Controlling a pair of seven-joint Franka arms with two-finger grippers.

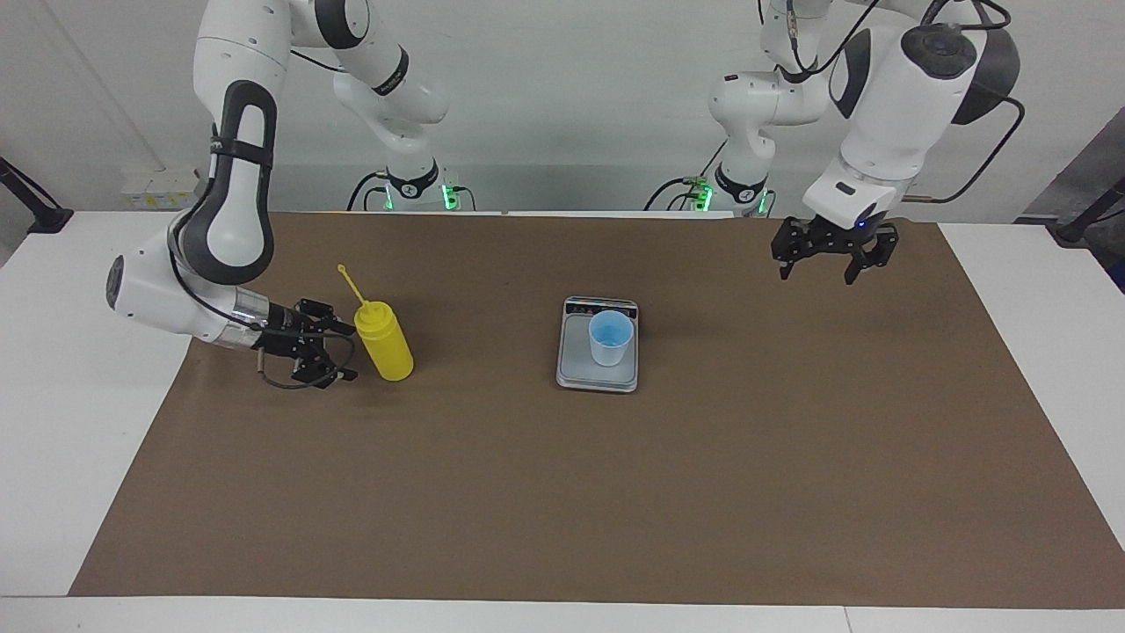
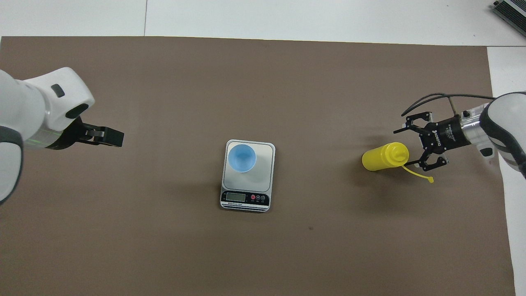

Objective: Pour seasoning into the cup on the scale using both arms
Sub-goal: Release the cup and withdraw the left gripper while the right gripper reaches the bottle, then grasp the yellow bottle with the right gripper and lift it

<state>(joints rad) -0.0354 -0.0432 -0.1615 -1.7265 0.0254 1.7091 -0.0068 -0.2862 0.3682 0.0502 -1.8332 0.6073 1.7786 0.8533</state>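
A light-blue cup stands on the kitchen scale at mid-surface, on the brown mat. The right end effector, fingers spread and empty, sits low just beside the upright yellow squeeze bottle, toward the right arm's end. The left end effector hangs open and empty over the mat, well apart from the scale.

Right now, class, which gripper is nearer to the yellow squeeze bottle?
The right gripper: open and low beside the yellow squeeze bottle, just short of it. The left gripper hangs open over the mat at the left arm's end, well away.
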